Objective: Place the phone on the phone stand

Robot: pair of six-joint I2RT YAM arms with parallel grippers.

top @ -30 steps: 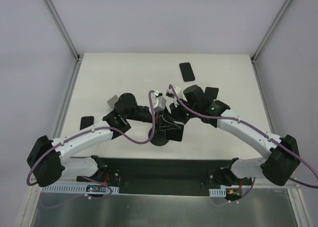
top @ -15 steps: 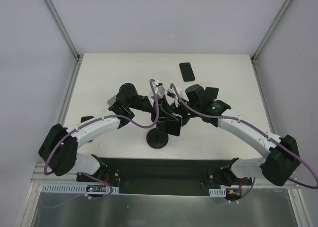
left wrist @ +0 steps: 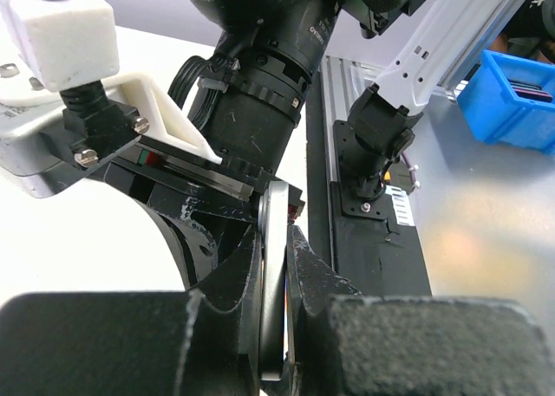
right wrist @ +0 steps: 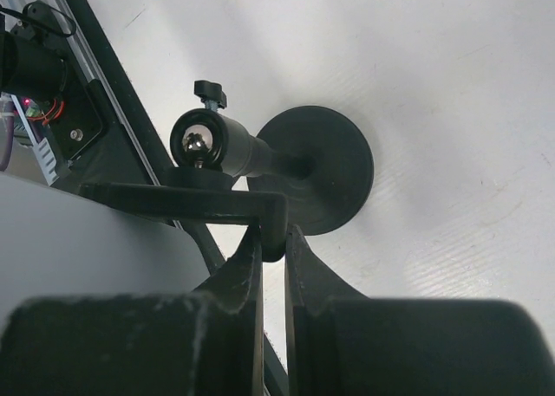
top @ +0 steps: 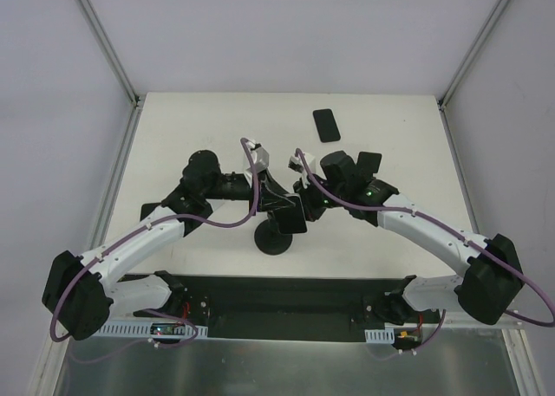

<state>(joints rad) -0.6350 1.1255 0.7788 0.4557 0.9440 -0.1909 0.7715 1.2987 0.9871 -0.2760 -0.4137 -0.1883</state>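
Note:
The phone stand [top: 276, 238] has a round black base, a short neck and a tilted plate, and stands near the table's front middle. My right gripper [top: 305, 207] is shut on the edge of its plate; the right wrist view shows the fingers [right wrist: 245, 266] pinching the plate's lip [right wrist: 274, 227] above the round base [right wrist: 328, 169]. My left gripper [top: 276, 202] is shut on a thin black phone [top: 289, 216], held on edge right at the stand's plate. In the left wrist view the phone [left wrist: 270, 327] is edge-on between the fingertips [left wrist: 305, 266]. Whether it rests on the plate is hidden.
Another black phone [top: 326, 125] lies at the back of the table. One [top: 371, 162] lies partly under the right arm and one [top: 153, 212] at the left, beside the left arm. The table's front rail [top: 277, 292] runs close in front of the stand. A blue bin [left wrist: 512, 101] sits off the table.
My left wrist has swung left and back, carrying the phone slightly left against the stand's plate. The right gripper has stayed on the stand, and the base has not moved.

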